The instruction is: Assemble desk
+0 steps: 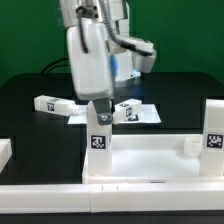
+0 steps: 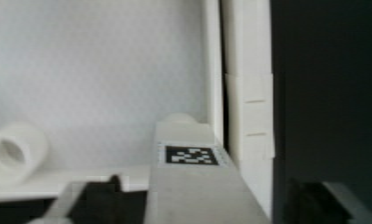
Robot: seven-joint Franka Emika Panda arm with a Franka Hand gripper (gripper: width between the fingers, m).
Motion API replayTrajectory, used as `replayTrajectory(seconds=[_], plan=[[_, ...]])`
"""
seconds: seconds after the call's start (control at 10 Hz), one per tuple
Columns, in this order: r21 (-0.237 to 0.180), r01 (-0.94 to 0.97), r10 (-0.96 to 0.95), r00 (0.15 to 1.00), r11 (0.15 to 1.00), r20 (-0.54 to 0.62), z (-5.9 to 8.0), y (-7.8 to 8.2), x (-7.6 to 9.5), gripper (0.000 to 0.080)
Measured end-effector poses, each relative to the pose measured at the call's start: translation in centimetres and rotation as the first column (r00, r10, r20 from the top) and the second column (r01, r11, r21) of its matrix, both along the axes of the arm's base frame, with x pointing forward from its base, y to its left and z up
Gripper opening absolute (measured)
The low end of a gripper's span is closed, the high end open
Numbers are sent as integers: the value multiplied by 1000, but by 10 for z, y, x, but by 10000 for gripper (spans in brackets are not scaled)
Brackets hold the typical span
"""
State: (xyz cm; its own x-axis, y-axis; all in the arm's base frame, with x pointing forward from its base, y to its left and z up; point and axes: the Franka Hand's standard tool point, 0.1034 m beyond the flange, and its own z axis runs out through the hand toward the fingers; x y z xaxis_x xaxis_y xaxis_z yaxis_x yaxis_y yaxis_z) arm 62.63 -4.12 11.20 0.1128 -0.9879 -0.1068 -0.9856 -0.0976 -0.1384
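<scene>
Under the gripper [image 1: 100, 108] lies the tabletop [image 1: 150, 168], a big white tray with a raised rim. It sits flat on the black table [image 1: 30, 125] and runs out past the hand toward the exterior view's right. The marker board [image 1: 146, 115] lies flat on the table just behind the hand, a bit to the exterior view's right.

The gripper points straight down, jaws partly open and gripping nothing. In the wrist view the fingers [image 2: 94, 200] sit either side of the upright leg [image 1: 98, 140], with a gap showing beside it. That leg stands directly below the fingertips at the tabletop's near rim, with its tag facing the exterior camera.

A second upright leg [image 1: 213, 130] stands at the tray's corner, well off to the exterior view's right of the hand. A loose leg [image 1: 125, 110] lies on the marker board, just behind the hand. A fourth leg [image 1: 50, 103] lies on the table, behind the hand and toward the exterior view's left. A round socket [image 2: 14, 155] sits in the tray floor near the second upright leg.
</scene>
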Motion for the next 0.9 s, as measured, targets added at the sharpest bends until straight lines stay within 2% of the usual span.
replayTrajectory(seconds=[0.1, 0.2, 0.3, 0.5, 0.6, 0.7, 0.8, 0.9], plan=[[-19, -148, 149, 989, 989, 17, 0, -3, 0, 530], [-35, -291, 292, 956, 956, 20, -2, -2, -3, 628], [-42, -320, 320, 947, 947, 10, -6, 3, -8, 643], [-62, -440, 442, 897, 896, 18, -6, 1, -8, 648], [-94, -565, 569, 822, 819, 12, -7, -1, -9, 648], [-149, -721, 726, 687, 677, -21, -8, -2, -9, 649], [-184, -852, 861, 506, 490, -52, -7, -3, -6, 649], [-206, -896, 908, 414, 394, -61, -7, -5, -4, 649]])
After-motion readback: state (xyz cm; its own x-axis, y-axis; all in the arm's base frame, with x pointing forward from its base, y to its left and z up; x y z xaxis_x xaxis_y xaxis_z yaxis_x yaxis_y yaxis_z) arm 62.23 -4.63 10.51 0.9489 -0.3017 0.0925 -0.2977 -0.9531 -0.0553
